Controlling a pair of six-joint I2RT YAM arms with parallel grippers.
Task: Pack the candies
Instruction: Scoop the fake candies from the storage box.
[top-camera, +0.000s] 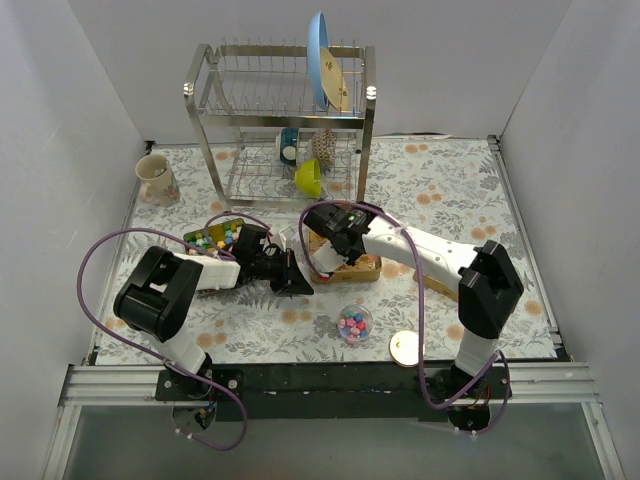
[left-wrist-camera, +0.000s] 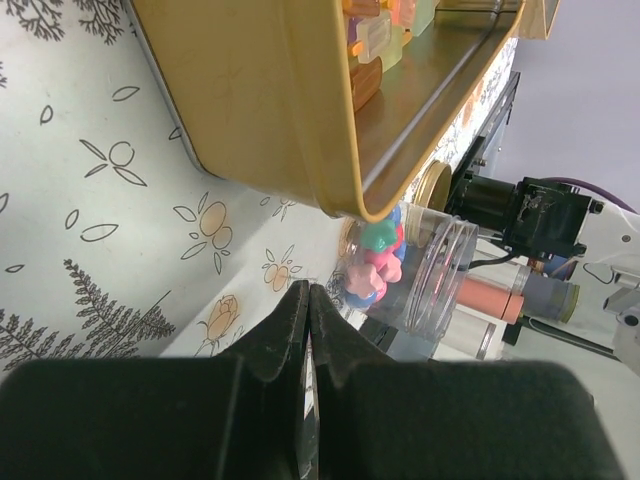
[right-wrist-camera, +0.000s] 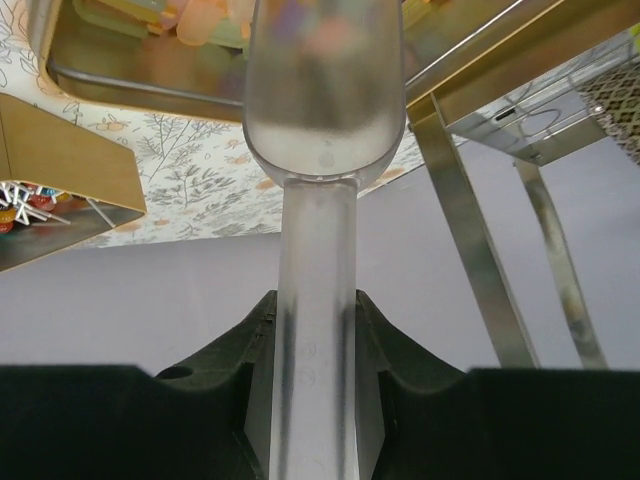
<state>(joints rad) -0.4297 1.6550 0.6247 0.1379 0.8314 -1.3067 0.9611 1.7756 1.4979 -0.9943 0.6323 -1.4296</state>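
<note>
Multicoloured candies (top-camera: 218, 237) lie in a gold tray (top-camera: 192, 236) at the left. A second gold tray (top-camera: 365, 268) sits mid-table, with candies in it (left-wrist-camera: 375, 40). A small clear jar (top-camera: 354, 324) holds pink, green and blue candies (left-wrist-camera: 375, 260). My left gripper (top-camera: 290, 275) is shut and empty, low over the cloth beside the second tray (left-wrist-camera: 280, 100); it also shows in the left wrist view (left-wrist-camera: 308, 300). My right gripper (top-camera: 325, 262) is shut on the handle of a clear plastic scoop (right-wrist-camera: 322, 90), whose bowl is over a tray of candies (right-wrist-camera: 200, 20). Red-white-blue wrapped candies (right-wrist-camera: 15, 205) show at right.
A metal dish rack (top-camera: 285, 110) with a blue plate and a yellow-green bowl (top-camera: 309, 177) stands at the back; its legs (right-wrist-camera: 470, 220) are close to my right gripper. A mug (top-camera: 158, 180) sits back left. A round gold lid (top-camera: 404, 346) lies near the front edge.
</note>
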